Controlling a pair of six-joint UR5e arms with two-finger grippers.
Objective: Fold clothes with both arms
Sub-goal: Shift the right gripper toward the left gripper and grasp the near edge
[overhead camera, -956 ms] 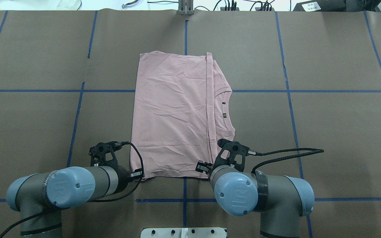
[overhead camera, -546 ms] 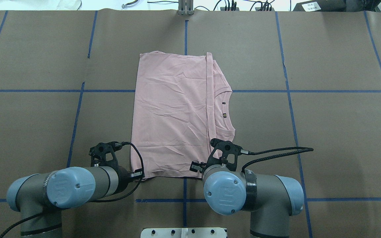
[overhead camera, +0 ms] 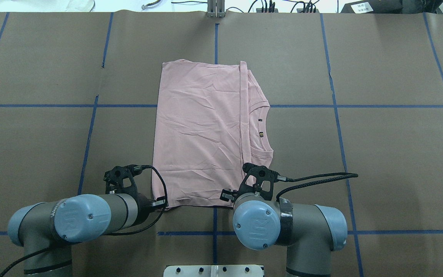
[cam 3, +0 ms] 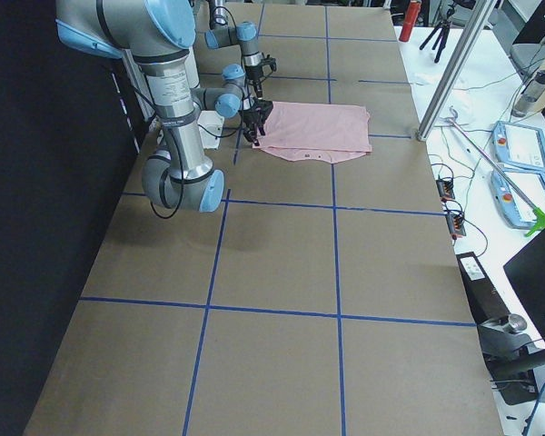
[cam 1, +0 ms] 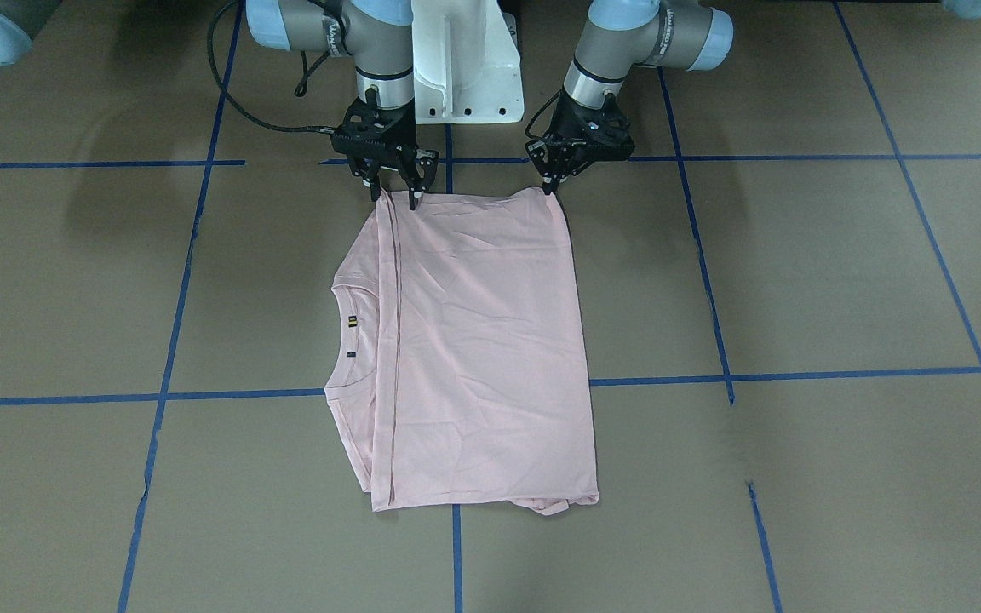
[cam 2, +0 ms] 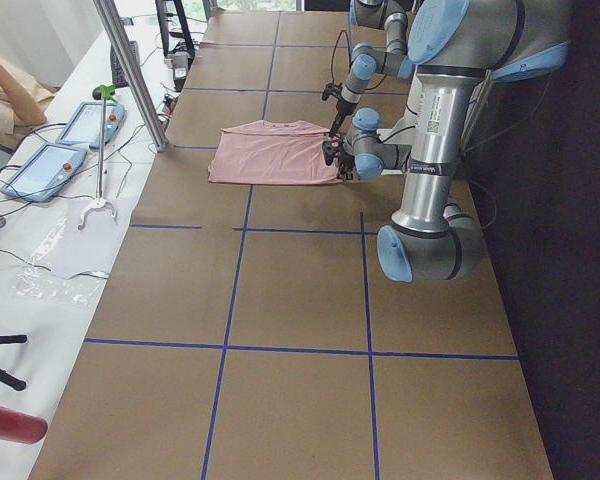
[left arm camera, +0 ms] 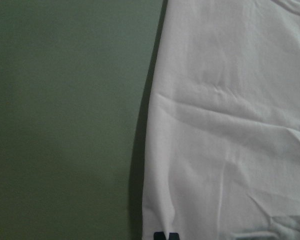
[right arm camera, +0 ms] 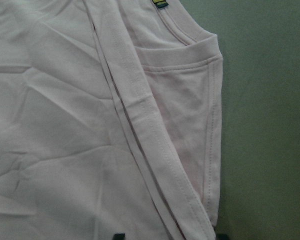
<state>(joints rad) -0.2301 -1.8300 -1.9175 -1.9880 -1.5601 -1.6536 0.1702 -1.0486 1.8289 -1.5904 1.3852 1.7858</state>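
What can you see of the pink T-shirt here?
The T-shirt is light pink, wrinkled knit, folded into a rectangle and lying flat on the brown table. Its ribbed collar peeks out on the robot's right. The left gripper pinches one near corner. The right gripper has open jaws astride the other.

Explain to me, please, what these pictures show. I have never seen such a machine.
The machine is a robot with a left arm and a right arm, each ending in a two-finger hand. It works at a brown table marked with blue lines. One camera looks down from behind the robot, one faces it, two watch from the table's ends, and one sits on each wrist. A pink T-shirt, partly folded, lies flat. The right hand stands open over the shirt's corner nearest the robot, on the collar side. The left hand seems to pinch the other near corner.
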